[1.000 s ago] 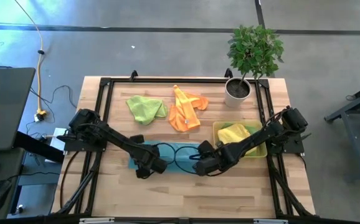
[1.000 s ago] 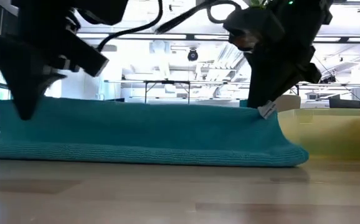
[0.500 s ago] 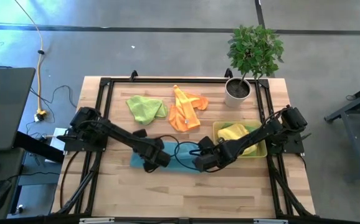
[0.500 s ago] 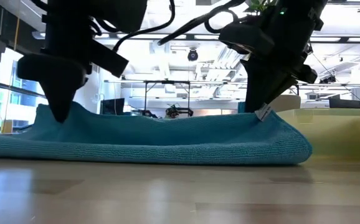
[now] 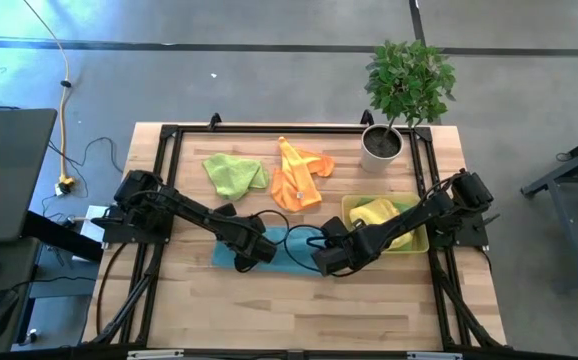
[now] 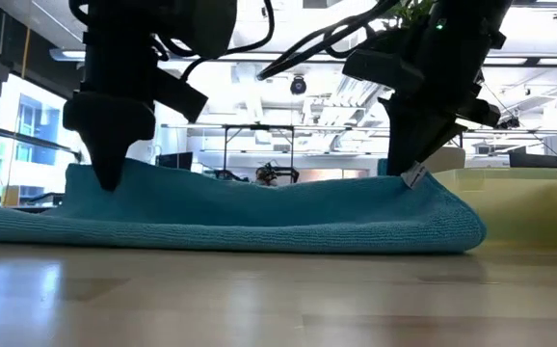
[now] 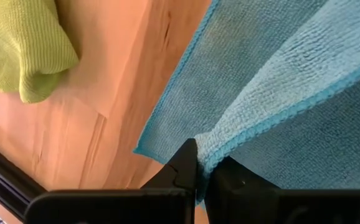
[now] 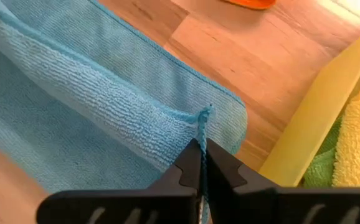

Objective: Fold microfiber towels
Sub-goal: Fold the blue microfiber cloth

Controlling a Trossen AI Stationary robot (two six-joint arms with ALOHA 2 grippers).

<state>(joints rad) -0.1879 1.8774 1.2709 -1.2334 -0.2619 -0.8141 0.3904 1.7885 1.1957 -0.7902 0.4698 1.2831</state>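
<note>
A teal blue microfiber towel (image 5: 291, 258) lies on the wooden table near its front middle, part of it raised into a fold (image 6: 259, 207). My left gripper (image 5: 253, 250) is shut on the raised edge's left corner. My right gripper (image 5: 327, 258) is shut on its right corner. A lime green towel (image 5: 234, 173) and an orange towel (image 5: 299, 180) lie bunched toward the far edge. A yellow towel (image 5: 377, 213) sits in a yellow tray. My left gripper pinches one corner of the teal towel (image 7: 212, 148) between its two fingers, coming steeply from above. The corner is lifted a little; the edge (image 6: 250, 188) runs slack to the other arm. The lower layer stays on the table. My right gripper pinches the towel's other raised corner (image 8: 203, 118) by its hemmed edge between the two fingertips, slanting down from above. That corner (image 6: 406, 175) is lifted just above the layer below, which lies flat on the table.
The yellow tray (image 5: 354, 205) stands just right of the teal towel, close to my right gripper. A white pot (image 5: 380, 146) with a green plant stands at the far right. A black frame (image 5: 169, 160) runs along the table's sides. Bare wood lies along the near edge.
My left gripper has carried its corner toward the far edge and a little to the right, rolling as it went. The towel's raised edge has come over the lower layer, which stayed flat on the table, and now sags in the middle.
</note>
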